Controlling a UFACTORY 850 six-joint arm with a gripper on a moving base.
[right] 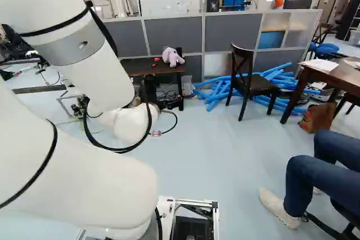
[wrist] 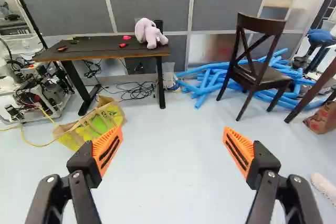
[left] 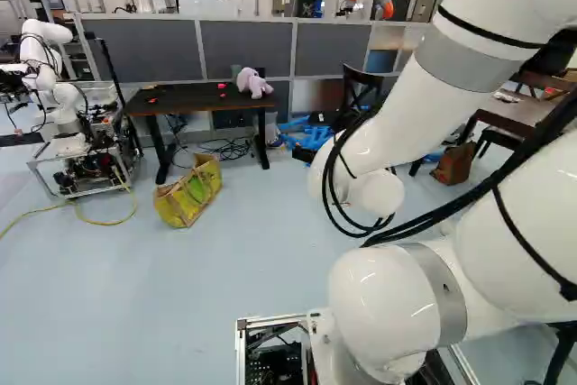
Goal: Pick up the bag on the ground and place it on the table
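Floor (wrist: pixel 170 156) stretches ahead of your claw (right: pixel 148 89), which your bent arm (left: pixel 410 123) carries forward, apparently above floor level. The table (wrist: pixel 105 52) edge sits ahead-left of it, the yellow bag (wrist: pixel 100 123) nearer, past its left finger; its fingers stand wide apart.

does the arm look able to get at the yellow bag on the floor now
Probably, after driving closer: the jaws stand open and nothing visible blocks the bag, though it lies near a table leg.

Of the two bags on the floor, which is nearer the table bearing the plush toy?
The yellow-green bag, just in front of that black-topped table; the brown bag is farther off, beside a different table.
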